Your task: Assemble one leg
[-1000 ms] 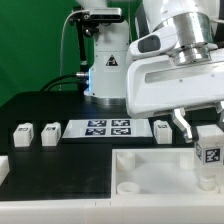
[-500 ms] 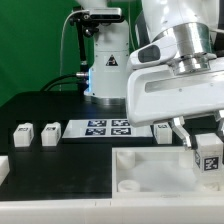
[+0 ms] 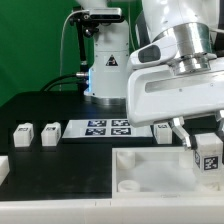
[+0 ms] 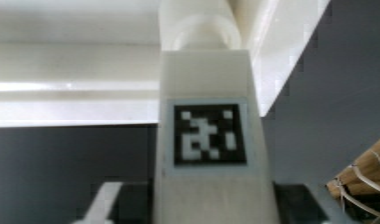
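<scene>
My gripper (image 3: 203, 131) is shut on a white leg (image 3: 208, 157) with a black-and-white tag, holding it upright over the right part of the large white tray-shaped part (image 3: 140, 172) in the exterior view. In the wrist view the leg (image 4: 212, 120) fills the middle, tag facing the camera, with a finger (image 4: 116, 205) at each side of it. Its far end is at a rounded white feature of the tray; I cannot tell how deep it sits. Two more legs (image 3: 22, 135) (image 3: 50, 133) stand at the exterior view's left, and another leg (image 3: 162, 130) stands just right of the marker board.
The marker board (image 3: 108, 129) lies on the black table behind the tray. A silver-and-black stand (image 3: 103, 60) with a cable rises at the back. A white edge (image 3: 3, 170) shows at the exterior view's far left.
The gripper and the leg it holds have shifted slightly down over the last second; no movement in the last half second.
</scene>
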Action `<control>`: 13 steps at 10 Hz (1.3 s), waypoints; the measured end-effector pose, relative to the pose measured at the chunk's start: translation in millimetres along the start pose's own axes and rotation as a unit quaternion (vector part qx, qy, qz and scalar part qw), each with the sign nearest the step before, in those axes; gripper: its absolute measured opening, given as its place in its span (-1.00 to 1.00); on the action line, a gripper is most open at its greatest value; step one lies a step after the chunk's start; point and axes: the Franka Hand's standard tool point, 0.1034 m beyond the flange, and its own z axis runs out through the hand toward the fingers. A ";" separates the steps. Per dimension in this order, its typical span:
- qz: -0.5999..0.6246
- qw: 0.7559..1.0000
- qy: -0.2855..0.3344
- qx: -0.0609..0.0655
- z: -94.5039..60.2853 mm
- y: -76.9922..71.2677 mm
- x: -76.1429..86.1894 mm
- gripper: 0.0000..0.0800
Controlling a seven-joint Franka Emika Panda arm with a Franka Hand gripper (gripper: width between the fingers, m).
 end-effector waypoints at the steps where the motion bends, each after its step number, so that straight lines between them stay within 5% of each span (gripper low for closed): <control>1: 0.000 1.000 0.000 0.000 0.0 0.0 0.0 0.27; 2: 0.000 1.000 0.000 0.000 0.0 0.0 -0.1 0.27; 3: 0.000 1.000 0.000 0.000 0.1 0.0 -0.2 0.55; 4: 0.000 1.000 0.000 0.000 0.1 0.0 -0.2 0.60; 13: 0.008 0.999 -0.037 0.005 -4.6 -2.9 0.6 0.62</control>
